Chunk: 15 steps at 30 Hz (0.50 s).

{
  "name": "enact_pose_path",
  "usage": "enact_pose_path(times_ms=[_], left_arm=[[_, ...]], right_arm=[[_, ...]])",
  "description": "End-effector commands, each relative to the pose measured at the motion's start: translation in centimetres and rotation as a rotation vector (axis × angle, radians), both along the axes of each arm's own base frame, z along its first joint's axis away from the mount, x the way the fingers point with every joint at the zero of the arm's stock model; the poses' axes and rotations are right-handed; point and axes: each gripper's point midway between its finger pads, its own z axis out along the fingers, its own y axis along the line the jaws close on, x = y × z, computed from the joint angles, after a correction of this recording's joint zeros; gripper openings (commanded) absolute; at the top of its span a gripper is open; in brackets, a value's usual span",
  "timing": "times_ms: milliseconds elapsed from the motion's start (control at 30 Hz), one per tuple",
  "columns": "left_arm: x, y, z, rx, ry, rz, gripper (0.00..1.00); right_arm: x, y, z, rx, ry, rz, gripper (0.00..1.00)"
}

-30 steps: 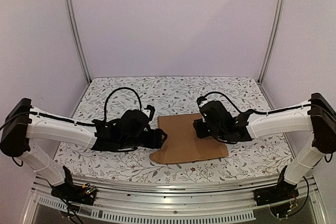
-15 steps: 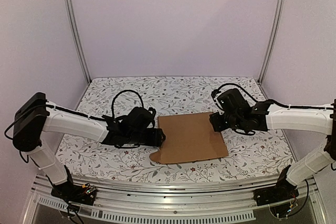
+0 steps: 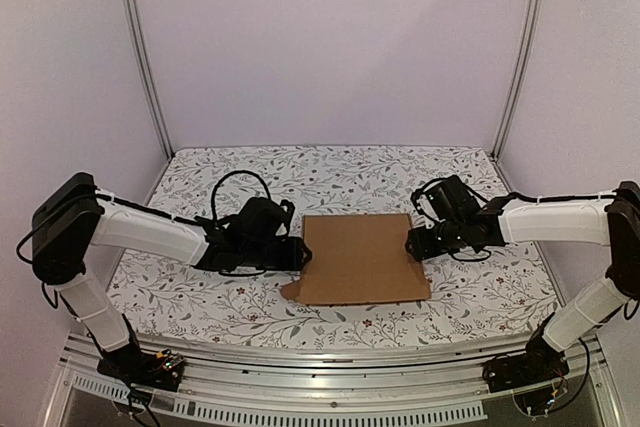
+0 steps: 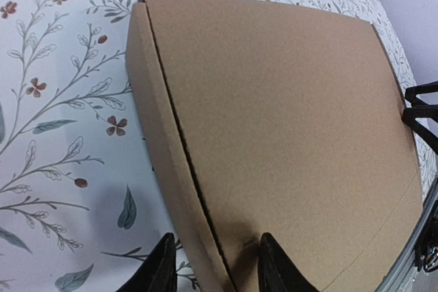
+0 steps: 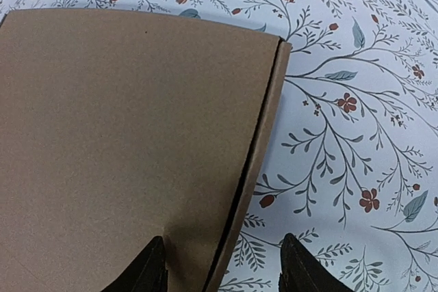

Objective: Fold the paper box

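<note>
You will find the paper box (image 3: 360, 259) lying flat and closed on the floral-patterned surface (image 3: 250, 172), near its middle and between the two arms. A small rounded tab (image 3: 293, 293) projects from the box's near left corner. The left end effector (image 3: 303, 255) sits at the box's left edge. In the left wrist view its fingers (image 4: 161, 268) are moderately parted and straddle that edge, one over the surface and one over the box top. The right end effector (image 3: 412, 245) sits at the right edge, its fingers (image 5: 152, 268) partly open and straddling it likewise. You cannot tell whether any fingertip touches the cardboard.
</note>
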Motion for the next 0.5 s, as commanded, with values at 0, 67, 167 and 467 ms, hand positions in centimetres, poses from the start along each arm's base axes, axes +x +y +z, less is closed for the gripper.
enact_pose_path(times_ms=[0,67,167,467], left_arm=[[0.2,2.4,-1.8,0.055,0.036,0.025,0.39],[0.5,2.8,-1.6,0.054,0.033,0.033,0.39],[0.7,3.4,-1.2,0.056,0.024,0.043,0.38],[0.5,6.2,0.1,0.105,-0.003,0.082,0.38]], right_arm=[[-0.6,0.1,-1.5,0.059,0.057,-0.017,0.54],[-0.7,0.4,-1.7,0.086,0.067,-0.014,0.53],[-1.1,1.5,-2.0,0.145,0.095,0.000,0.48],[-0.7,3.0,0.5,0.273,0.071,-0.008,0.47]])
